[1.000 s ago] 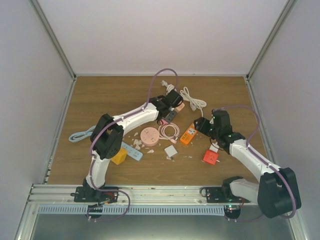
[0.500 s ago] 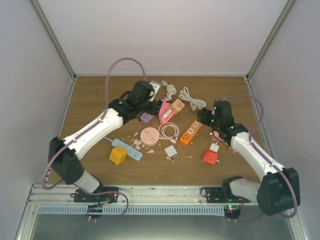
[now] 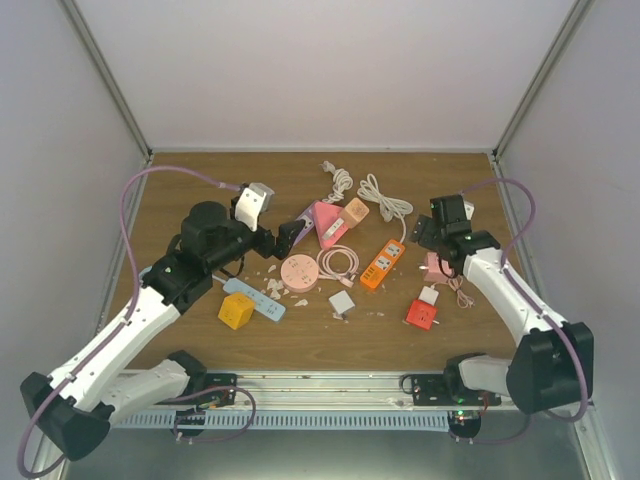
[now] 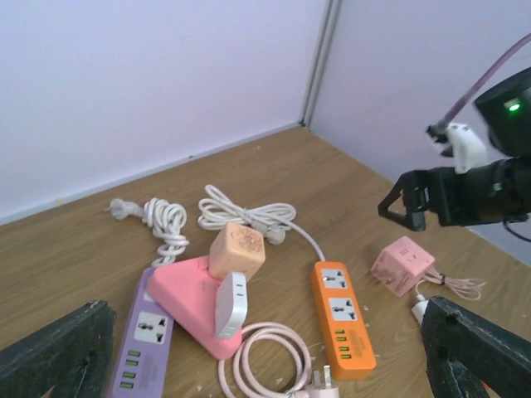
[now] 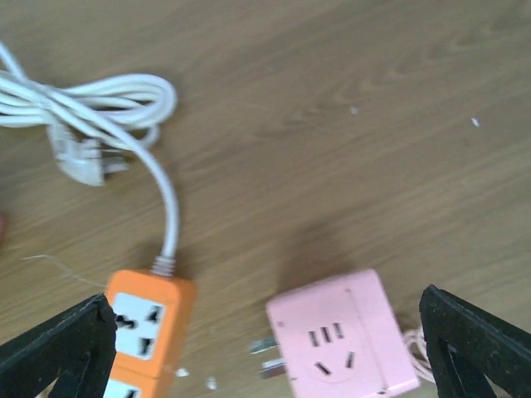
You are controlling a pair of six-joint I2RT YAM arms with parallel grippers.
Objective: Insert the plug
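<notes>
Right wrist view: the right gripper (image 5: 267, 348) is held wide open, empty, above the pink cube socket (image 5: 344, 344). The left gripper (image 3: 290, 234) (likewise open, nothing held) has been drawn back leftward off the pile. The white plug (image 5: 79, 162) lies ungrasped near the orange power strip (image 5: 145, 319).

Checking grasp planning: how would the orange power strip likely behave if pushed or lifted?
The orange power strip looks rigid and lies flat, so it would probably slide rather than tip. Its white cord lies loosely coiled beyond it, likely floppy and apt to drag or tug when the strip is lifted.
</notes>
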